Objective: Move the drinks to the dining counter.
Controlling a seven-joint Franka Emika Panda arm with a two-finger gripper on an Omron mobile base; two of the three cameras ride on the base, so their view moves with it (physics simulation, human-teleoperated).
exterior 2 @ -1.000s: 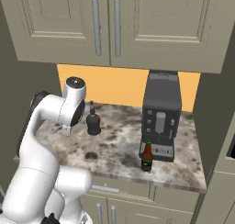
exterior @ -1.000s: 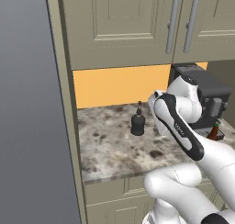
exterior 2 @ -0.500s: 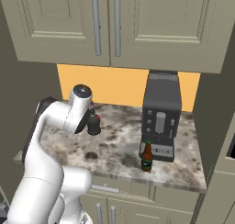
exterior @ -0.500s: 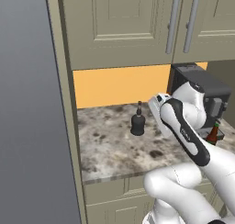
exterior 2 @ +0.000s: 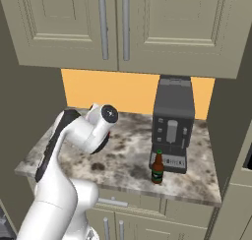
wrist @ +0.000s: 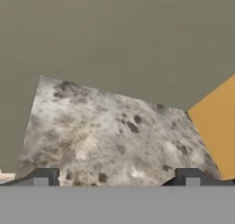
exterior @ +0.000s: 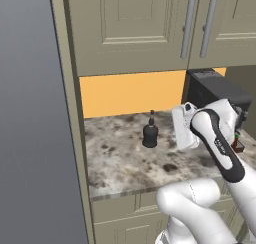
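A squat black bottle with a thin neck (exterior: 150,134) stands on the speckled worktop (exterior: 125,163) near the orange back wall. A shorter dark bottle (exterior 2: 157,168) stands in front of the coffee machine; the left base view shows a sliver of it (exterior: 235,141) behind my forearm. My white hand (exterior: 181,128) hovers just right of the black bottle, apart from it. In the hand view my gripper (wrist: 115,179) is open, its fingertips (wrist: 42,177) wide apart, with bare worktop (wrist: 105,140) between them. The right base view has my arm in front of the black bottle. The dining counter is out of view.
A big black coffee machine (exterior 2: 172,121) stands at the worktop's right rear. Beige wall cabinets (exterior 2: 113,27) hang low over the worktop. A tall grey panel (exterior: 35,138) closes off the left end. Beige cabinet doors sit below the front edge.
My arm has swung forward and to the right, so the wrist now covers the black bottle in the right base view. Both bottles stand where they were. The jaws stay open.
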